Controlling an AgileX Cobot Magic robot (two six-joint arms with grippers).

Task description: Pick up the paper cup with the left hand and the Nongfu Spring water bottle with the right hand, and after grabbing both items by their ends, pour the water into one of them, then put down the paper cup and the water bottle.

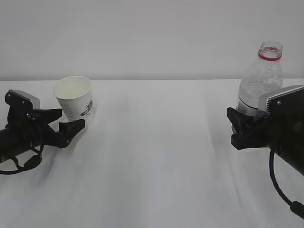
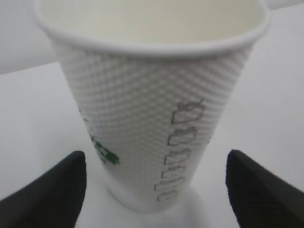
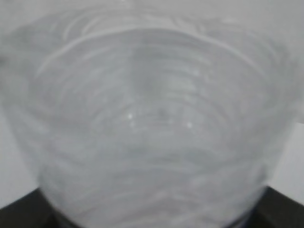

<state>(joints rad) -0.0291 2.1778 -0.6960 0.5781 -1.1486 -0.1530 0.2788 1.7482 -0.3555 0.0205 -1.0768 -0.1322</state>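
We see the left gripper (image 1: 66, 119) spread wide around the lower part of the paper cup (image 1: 75, 98), its black fingers (image 2: 45, 190) standing clear of the wall on either side in the left wrist view, so nothing is clamped there. The cup stands on the white table (image 1: 152, 156) with its mouth up, leaning a little in the exterior view, the green logo low on its side. Well to the right of the cup, the right gripper (image 1: 243, 129) sits closed around the lower body of the Nongfu Spring water bottle (image 1: 260, 80). The bottle's ribbed clear wall fills the right wrist view between the dark fingertips (image 3: 19, 213). The bottle's long axis runs upright, its uncapped mouth and red neck ring on top, taller than the cup.
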